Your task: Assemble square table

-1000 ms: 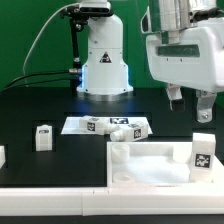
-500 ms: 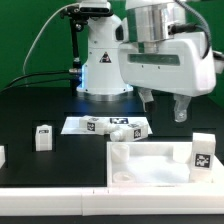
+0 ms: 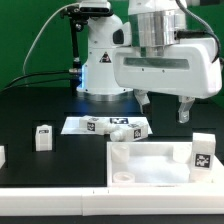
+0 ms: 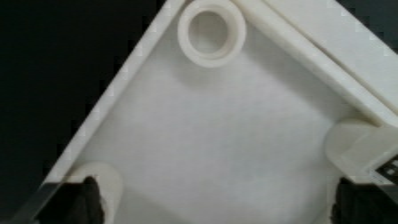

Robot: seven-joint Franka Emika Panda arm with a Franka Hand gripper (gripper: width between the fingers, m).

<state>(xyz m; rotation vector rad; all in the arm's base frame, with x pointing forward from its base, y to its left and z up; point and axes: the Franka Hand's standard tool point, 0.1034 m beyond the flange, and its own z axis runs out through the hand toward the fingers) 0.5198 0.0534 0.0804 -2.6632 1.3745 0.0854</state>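
Observation:
The square table's white top (image 3: 150, 165) lies flat at the front right of the black surface, with raised corner sockets. One tagged white leg (image 3: 201, 152) stands upright on its corner at the exterior view's right. My gripper (image 3: 164, 106) hangs open above the top, holding nothing. In the wrist view the top (image 4: 214, 120) fills the frame, with a round socket (image 4: 210, 32) and a second socket (image 4: 98, 190) by one dark fingertip (image 4: 71, 200). The gripper (image 4: 217, 205) has only bare top between its fingers. Another leg (image 3: 43, 137) stands alone on the exterior view's left.
The marker board (image 3: 75, 125) lies behind the top, with two more tagged legs (image 3: 130, 127) lying on or beside it. A white piece (image 3: 2, 155) shows at the far left edge. A long white rail (image 3: 60, 195) edges the front. The robot base (image 3: 104, 60) stands behind.
The gripper has swung toward the exterior view's left and now hangs over the table top. Its fingers stay open. The parts have not moved.

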